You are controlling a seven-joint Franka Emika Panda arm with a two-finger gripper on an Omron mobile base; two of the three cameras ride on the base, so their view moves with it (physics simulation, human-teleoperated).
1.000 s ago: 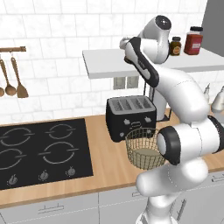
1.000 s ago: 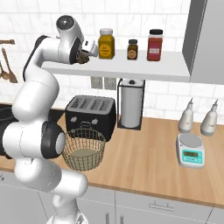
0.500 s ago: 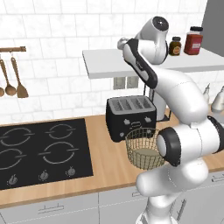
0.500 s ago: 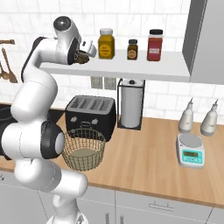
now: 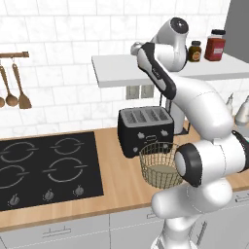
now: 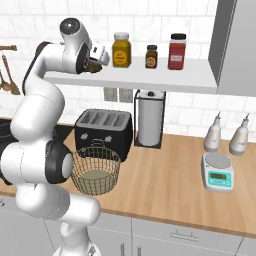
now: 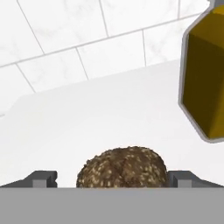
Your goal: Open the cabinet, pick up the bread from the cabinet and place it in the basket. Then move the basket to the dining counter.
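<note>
Hand view: gripper [image 7: 112, 181] jaws wide apart, straddling bread [image 7: 122, 168] on white cabinet shelf [image 7: 87, 127], not clamped. Mustard-yellow jar [image 7: 205, 78] just beside; no readable label. Basket [image 6: 95, 170] on counter before black toaster [image 6: 104, 132].

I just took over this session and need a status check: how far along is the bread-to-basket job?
Done: the cabinet stands open, its shelf exposed. In hand: the gripper is open at the shelf, fingers either side of the bread, beside the yellow jar; no grip yet. Left: grasp the bread, place it in the empty basket by the toaster, then carry that to the dining counter.
</note>
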